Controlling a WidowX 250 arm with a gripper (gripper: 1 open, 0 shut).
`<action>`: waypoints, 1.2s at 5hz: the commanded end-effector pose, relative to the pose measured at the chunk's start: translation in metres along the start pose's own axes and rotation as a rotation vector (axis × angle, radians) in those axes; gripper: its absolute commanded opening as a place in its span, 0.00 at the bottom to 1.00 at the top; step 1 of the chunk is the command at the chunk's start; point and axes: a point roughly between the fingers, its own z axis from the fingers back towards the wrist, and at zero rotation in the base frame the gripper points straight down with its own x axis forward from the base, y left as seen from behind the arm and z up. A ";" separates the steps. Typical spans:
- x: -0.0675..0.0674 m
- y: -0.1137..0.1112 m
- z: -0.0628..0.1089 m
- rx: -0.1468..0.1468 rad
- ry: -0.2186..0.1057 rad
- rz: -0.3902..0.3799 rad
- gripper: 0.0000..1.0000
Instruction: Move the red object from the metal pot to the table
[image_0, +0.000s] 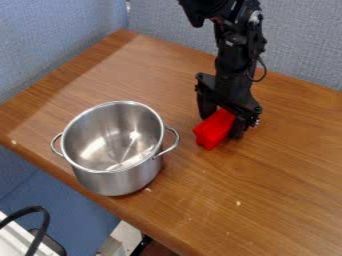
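Observation:
The red object (214, 131) lies on the table (274, 190), to the right of the metal pot (118, 148). My gripper (223, 117) points straight down right over it. Its black fingers (203, 102) stand open on either side of the block, whose lower left end sticks out from between them. The pot stands upright near the table's front left edge, and its inside shows nothing but bare metal.
A blue wall runs behind the table. Black cables (30, 225) hang below the front left edge. The arm's dark links (230, 30) rise from the gripper toward the top of the view.

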 end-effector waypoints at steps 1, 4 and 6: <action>0.006 0.009 0.013 -0.004 -0.031 0.037 1.00; 0.006 0.011 0.025 -0.028 -0.028 0.063 1.00; 0.005 0.012 0.032 -0.038 -0.029 0.075 1.00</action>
